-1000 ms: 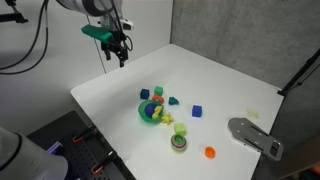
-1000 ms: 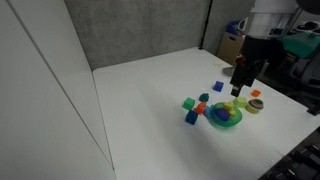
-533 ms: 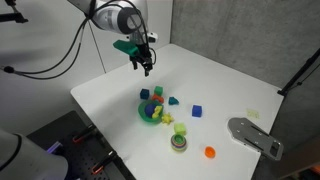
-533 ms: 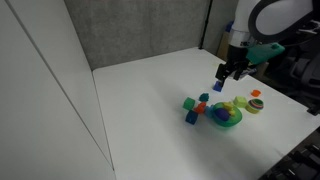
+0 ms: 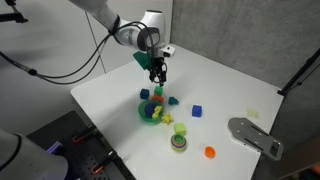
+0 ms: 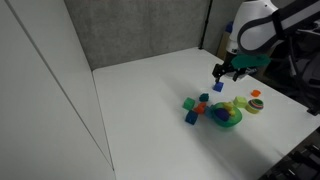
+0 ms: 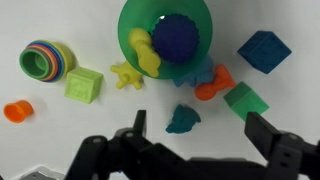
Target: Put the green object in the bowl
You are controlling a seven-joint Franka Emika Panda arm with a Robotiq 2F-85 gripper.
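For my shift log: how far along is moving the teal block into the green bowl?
Nothing done yet: the small dark teal wedge block lies on the white table, outside the round bright-green bowl. Right now: the open claw hovers over it. Left: grasp, lift, drop in.

Bright green bowl [image 7: 130,25] — dark teal green object [image 7: 182,120]; white table [image 7: 60,20].

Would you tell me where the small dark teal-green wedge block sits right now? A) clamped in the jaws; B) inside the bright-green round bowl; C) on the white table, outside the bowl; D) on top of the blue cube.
C: in the wrist view the small dark teal-green wedge block lies on the white table, outside the bright-green round bowl, and the gripper has its jaws apart.
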